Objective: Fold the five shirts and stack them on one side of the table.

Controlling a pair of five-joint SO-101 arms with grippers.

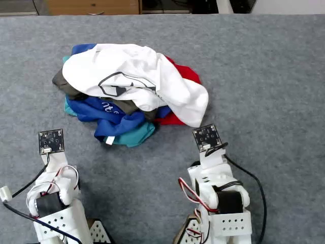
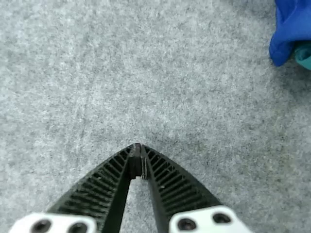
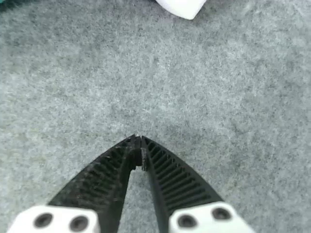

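Note:
A crumpled heap of shirts lies on the grey felt table [image 1: 264, 76], left of centre. On top is a white shirt [image 1: 132, 73] with a dark outline print. Under it show a red shirt [image 1: 185, 73], a blue shirt [image 1: 109, 114], a teal shirt [image 1: 134, 134] and a dark olive one [image 1: 63, 84]. Both arms rest at the near edge, short of the heap. My left gripper [image 2: 136, 148] is shut over bare felt, a blue shirt edge [image 2: 291, 29] off to one side. My right gripper [image 3: 137, 141] is shut too, with a white shirt tip [image 3: 182, 7] beyond it.
Grey felt spreads open to the right of the heap and along the near edge between the arms. A wooden cabinet [image 1: 94, 6] stands behind the table's far edge. Cables [image 1: 254, 178] trail from both arm bases.

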